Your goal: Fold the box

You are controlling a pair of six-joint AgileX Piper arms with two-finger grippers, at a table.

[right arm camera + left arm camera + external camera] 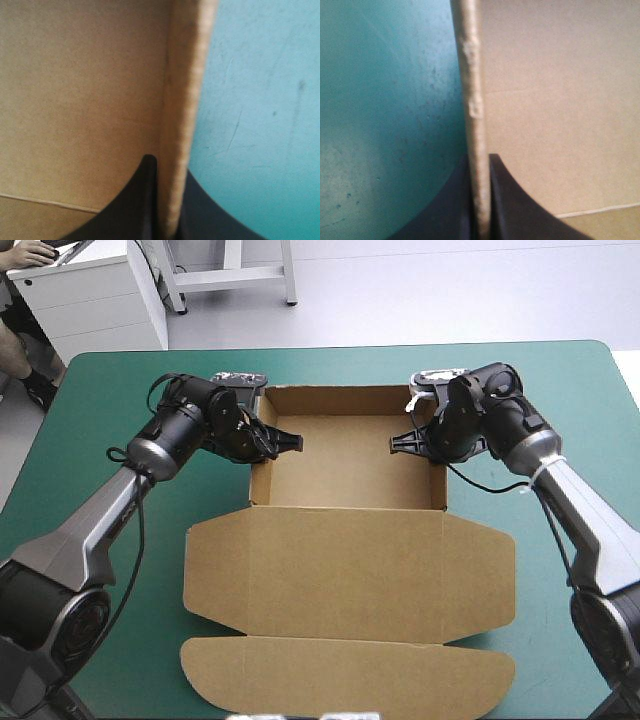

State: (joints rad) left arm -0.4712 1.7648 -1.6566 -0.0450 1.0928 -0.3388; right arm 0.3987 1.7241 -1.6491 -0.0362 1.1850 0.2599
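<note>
Risk — left hand (293,440) and right hand (396,443) each pinch a side wall of the box (350,468); uneven pull could untuck it.

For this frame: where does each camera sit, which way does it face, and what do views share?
High view: above and behind the robot, looking forward and down at the table; left gripper and right gripper show.
Left wrist view: above the left wrist, looking along the left gripper, shut on the box at its left wall.
Right wrist view: above the right wrist, looking along the right gripper, shut on the right wall.
Shared: all show the box on the table.
</note>
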